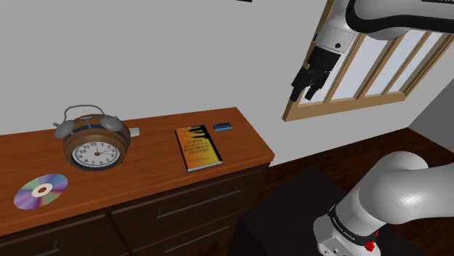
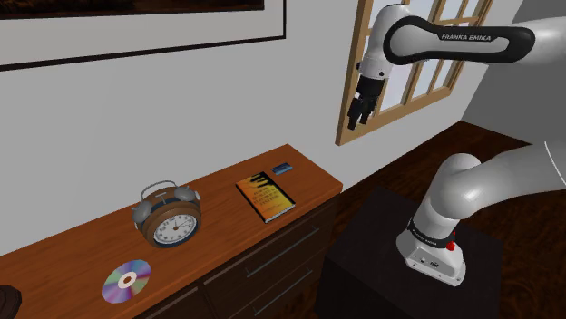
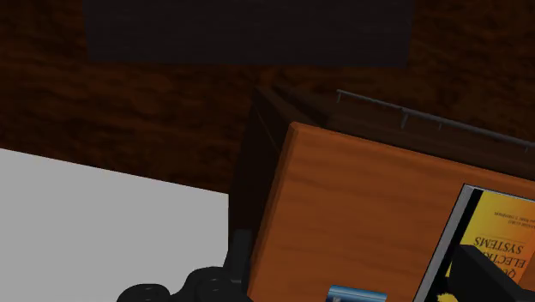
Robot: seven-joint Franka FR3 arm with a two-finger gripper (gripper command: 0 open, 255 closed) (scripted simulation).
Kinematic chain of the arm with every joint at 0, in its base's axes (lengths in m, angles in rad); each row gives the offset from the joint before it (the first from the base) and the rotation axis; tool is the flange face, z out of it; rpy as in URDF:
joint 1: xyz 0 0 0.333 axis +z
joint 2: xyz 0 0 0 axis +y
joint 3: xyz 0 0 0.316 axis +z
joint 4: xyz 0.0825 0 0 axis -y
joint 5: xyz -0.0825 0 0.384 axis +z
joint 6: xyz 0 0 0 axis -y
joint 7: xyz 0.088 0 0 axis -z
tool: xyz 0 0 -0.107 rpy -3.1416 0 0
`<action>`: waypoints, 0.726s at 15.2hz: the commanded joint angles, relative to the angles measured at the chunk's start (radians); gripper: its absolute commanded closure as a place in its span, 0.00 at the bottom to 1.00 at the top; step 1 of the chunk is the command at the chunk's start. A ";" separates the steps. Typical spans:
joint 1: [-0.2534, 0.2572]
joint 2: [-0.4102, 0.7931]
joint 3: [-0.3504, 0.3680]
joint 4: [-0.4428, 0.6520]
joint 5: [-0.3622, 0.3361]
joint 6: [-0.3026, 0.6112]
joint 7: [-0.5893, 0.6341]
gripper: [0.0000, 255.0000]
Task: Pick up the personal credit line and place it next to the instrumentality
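The dresser (image 1: pixel 153 164) top is a warm orange-brown wood grain, with darker brown drawer fronts. The book (image 1: pixel 197 148) cover fades from yellow to orange under black lettering and dark blotches. The small card (image 1: pixel 222 127) looks blue, perhaps with a paler band. The clock (image 1: pixel 94 145) has a brown case, white dial and grey bells. The disc (image 1: pixel 41 190) shimmers rainbow, and the gripper (image 1: pixel 302 96) is black

The book (image 1: pixel 198 148) lies just beside the card (image 1: pixel 222 127), open space above.
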 commanded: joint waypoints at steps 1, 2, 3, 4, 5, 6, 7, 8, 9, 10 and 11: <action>0.000 0.000 0.000 0.000 0.000 0.000 0.000 0.00; 0.013 0.011 -0.020 -0.022 -0.001 0.047 -0.056 0.00; 0.028 0.025 -0.040 -0.042 -0.001 0.093 -0.112 0.00; 0.044 0.042 -0.061 -0.060 0.000 0.139 -0.169 0.00; 0.060 0.061 -0.082 -0.074 0.003 0.185 -0.226 0.00; 0.078 0.083 -0.104 -0.086 0.007 0.230 -0.284 0.00; 0.097 0.108 -0.126 -0.096 0.014 0.275 -0.343 0.00; 0.116 0.135 -0.148 -0.102 0.023 0.318 -0.403 0.00; 0.138 0.164 -0.170 -0.106 0.034 0.360 -0.464 0.00; 0.161 0.194 -0.193 -0.108 0.048 0.400 -0.527 0.00; 0.186 0.227 -0.216 -0.107 0.065 0.439 -0.591 0.00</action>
